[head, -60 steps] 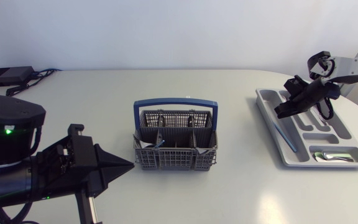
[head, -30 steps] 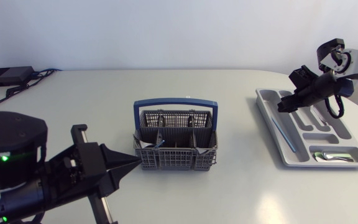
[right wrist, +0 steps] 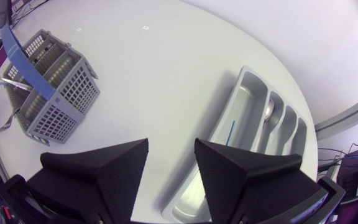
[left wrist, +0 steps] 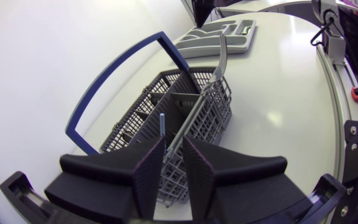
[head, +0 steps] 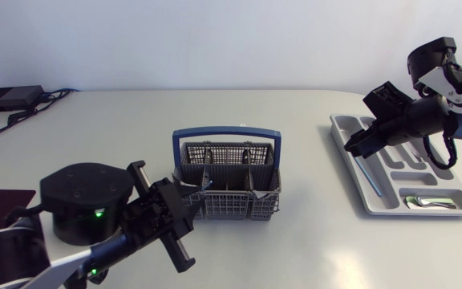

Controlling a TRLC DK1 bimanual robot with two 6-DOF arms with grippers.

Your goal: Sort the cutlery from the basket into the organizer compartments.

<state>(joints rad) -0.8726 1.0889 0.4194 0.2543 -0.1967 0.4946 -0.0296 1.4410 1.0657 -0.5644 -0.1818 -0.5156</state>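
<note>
The left gripper [left wrist: 173, 140] sits at the near left corner of the grey, blue-handled basket [head: 224, 207] in the middle of the table [head: 319, 249]. Its fingers are narrowly parted, with a silver utensil [left wrist: 219, 62] in the gap. The utensil leans in the basket, its long axis tilted and its upper end pointing left, away from the organizer [head: 407, 213]. The right gripper [right wrist: 171, 143] hangs above the organizer's left edge, fingers spread and empty.

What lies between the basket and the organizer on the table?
Nothing. The head view shows only bare table between the basket and the organizer.
</note>
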